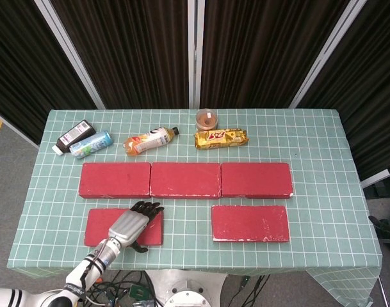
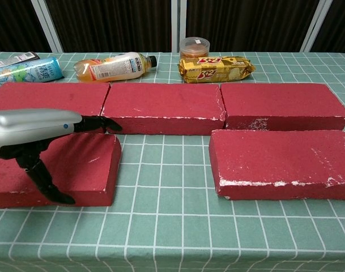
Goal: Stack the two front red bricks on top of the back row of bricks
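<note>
Open strip of worktop (image 1: 187, 225) between the two front bricks, narrow gap before the back row of bricks (image 1: 185, 180), bottles (image 1: 150, 140), snack packet (image 1: 221, 137) and cup (image 1: 207, 118) crowding behind it, right side of worktop free.
</note>
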